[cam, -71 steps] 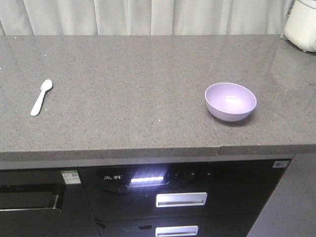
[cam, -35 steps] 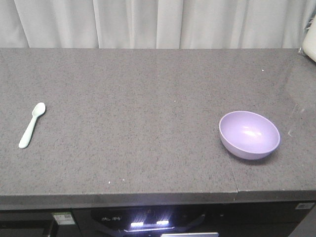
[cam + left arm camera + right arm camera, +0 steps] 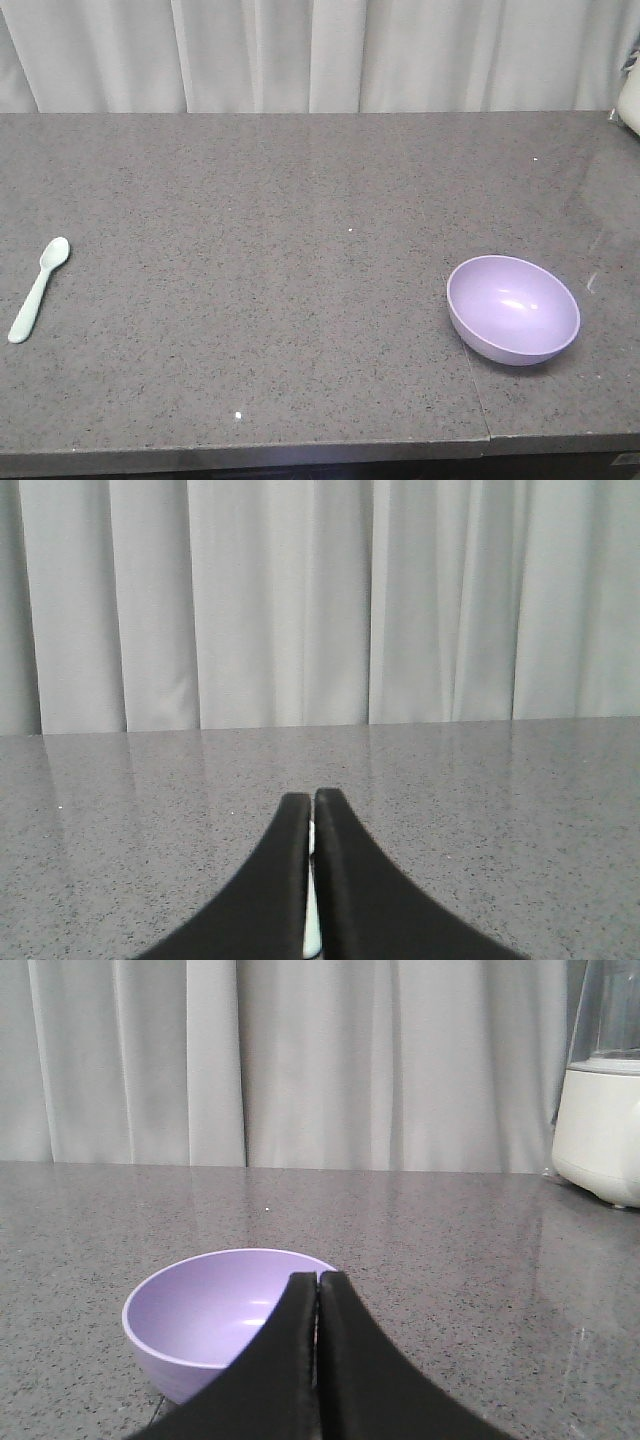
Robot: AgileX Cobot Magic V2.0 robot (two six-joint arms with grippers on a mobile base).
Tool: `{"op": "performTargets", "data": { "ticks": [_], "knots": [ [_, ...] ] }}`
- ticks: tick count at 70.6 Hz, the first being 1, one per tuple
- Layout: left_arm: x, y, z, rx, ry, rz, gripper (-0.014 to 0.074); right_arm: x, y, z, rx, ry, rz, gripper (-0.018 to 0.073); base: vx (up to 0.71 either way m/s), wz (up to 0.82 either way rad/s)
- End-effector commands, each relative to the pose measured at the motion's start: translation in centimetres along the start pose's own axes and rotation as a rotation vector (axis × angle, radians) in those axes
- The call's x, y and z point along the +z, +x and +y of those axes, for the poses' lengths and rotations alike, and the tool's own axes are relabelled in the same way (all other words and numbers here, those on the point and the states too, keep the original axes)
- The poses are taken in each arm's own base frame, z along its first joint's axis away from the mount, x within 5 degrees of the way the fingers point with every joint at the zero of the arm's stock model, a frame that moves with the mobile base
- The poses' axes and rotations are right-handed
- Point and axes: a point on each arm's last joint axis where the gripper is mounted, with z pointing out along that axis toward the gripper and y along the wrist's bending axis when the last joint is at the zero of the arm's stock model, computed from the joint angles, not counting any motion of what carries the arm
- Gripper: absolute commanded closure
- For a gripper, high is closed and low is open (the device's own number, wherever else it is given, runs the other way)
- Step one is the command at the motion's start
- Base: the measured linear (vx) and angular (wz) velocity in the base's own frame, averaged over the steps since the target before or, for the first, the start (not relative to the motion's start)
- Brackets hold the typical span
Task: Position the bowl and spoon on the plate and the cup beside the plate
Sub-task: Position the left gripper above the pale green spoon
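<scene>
Front-facing view: bowl [image 3: 513,308] sits near the counter's [image 3: 300,200] front right corner, spoon [image 3: 38,288] at its left edge. My left gripper [image 3: 311,800] and right gripper [image 3: 319,1278] both have fingers pressed together, empty. I'd spread the right's wide first, then pinch the bowl's near rim.

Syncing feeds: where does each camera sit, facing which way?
Front view: high, looking down on the grey stone counter; pale mint-green plastic spoon, round lavender plastic bowl; no robot parts.
Left wrist: low, facing the white curtain; shut left gripper.
Right wrist: low, facing curtain; shut right gripper before the bowl.
Front and right-wrist share the bowl.
</scene>
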Motion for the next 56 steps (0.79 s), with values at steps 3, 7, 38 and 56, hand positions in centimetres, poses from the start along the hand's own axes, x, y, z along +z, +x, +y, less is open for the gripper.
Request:
{"op": "performTargets", "data": {
  "ticks": [3,7,38,56],
  "knots": [
    [-0.15,-0.99,-0.07,-0.006,0.01,-0.092,0.0603,-0.08,-0.56,0.02,-0.005,-0.001,-0.073,0.057,0.04,0.0],
    [-0.15,-0.99,-0.07,-0.006,0.01,-0.092,0.0603,-0.08,-0.56,0.02,-0.005,-0.001,-0.073,0.057,0.03,0.0],
    [-0.15,-0.99,-0.07,-0.006,0.01,-0.092,0.0603,-0.08,-0.56,0.02,-0.005,-0.001,-0.073,0.057,0.0,0.0],
    [-0.15,-0.99,-0.07,-0.006,0.01,-0.092,0.0603,-0.08,-0.56,0.02,-0.005,-0.001,-0.073,0.057,0.0,0.0]
  ]
}}
